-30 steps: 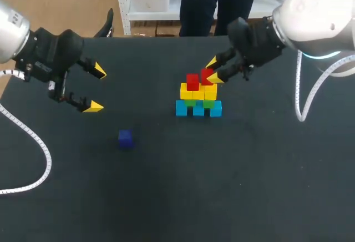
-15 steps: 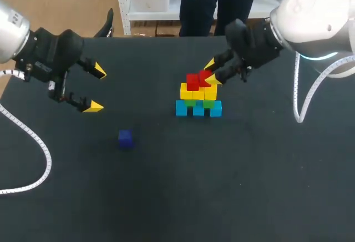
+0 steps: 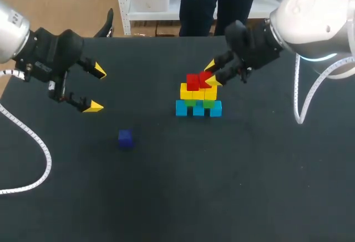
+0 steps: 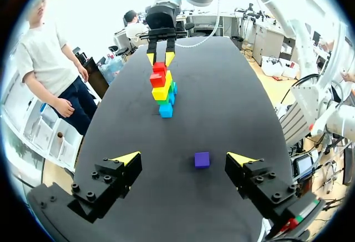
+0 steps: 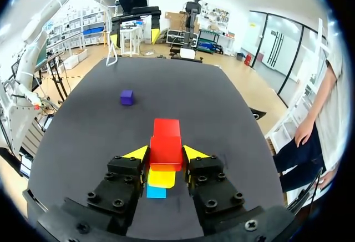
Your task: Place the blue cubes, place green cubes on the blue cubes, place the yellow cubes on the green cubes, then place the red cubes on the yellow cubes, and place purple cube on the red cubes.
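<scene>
- The stack [image 3: 198, 99] stood in tiers: blue cubes [image 3: 198, 109], green cubes [image 3: 208, 103], yellow cubes [image 3: 198, 92], with one red cube [image 3: 192, 81] on top. The purple cube [image 3: 126, 138] lay alone on the table [image 3: 249, 170], ahead of the left gripper [image 4: 184, 158].
- Over the last second the right gripper [image 3: 212, 72] had lowered the second red cube [image 5: 165, 149] beside the first, closing the gap; the left arm had not moved.
- The right fingers were clenched on that second red cube, one at each side, while the left gripper hung spread wide.
</scene>
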Available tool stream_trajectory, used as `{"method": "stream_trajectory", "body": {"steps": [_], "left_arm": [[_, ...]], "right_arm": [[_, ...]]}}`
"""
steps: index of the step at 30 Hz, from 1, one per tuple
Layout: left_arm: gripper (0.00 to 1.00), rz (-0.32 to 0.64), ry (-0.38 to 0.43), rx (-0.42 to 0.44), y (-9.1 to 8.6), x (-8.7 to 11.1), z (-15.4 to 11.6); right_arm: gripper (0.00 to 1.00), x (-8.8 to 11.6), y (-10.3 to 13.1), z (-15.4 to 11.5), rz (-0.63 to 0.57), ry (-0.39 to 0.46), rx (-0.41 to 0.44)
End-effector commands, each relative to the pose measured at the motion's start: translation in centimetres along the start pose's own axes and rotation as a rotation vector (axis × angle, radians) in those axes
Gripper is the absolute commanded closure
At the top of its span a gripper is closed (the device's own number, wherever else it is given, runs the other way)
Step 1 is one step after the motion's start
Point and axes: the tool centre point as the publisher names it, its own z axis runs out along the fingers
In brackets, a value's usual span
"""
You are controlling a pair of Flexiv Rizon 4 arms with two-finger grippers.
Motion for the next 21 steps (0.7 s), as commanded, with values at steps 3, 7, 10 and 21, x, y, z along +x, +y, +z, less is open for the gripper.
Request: {"method": "stream_trajectory", "body": {"steps": [3, 7, 10, 21], "left_arm": [[0.00, 0.004, -0.006, -0.002, -0.06, 0.18, -0.05], [0.00, 0.004, -0.006, -0.002, -0.06, 0.18, -0.05], [0.00, 0.004, -0.006, -0.002, -0.06, 0.18, -0.05], [0.00, 0.004, -0.006, -0.002, -0.06, 0.18, -0.05]], "right_arm": [[1.00, 0.12, 0.06, 0.08, 0.002, -0.002, 0.001], [1.00, 0.16, 0.05, 0.05, 0.003, -0.001, 0.002], [1.00, 0.20, 0.02, 0.06, 0.004, -0.001, 0.001], [1.00, 0.22, -0.08, 0.13, 0.005, -0.001, 0.000]]}}
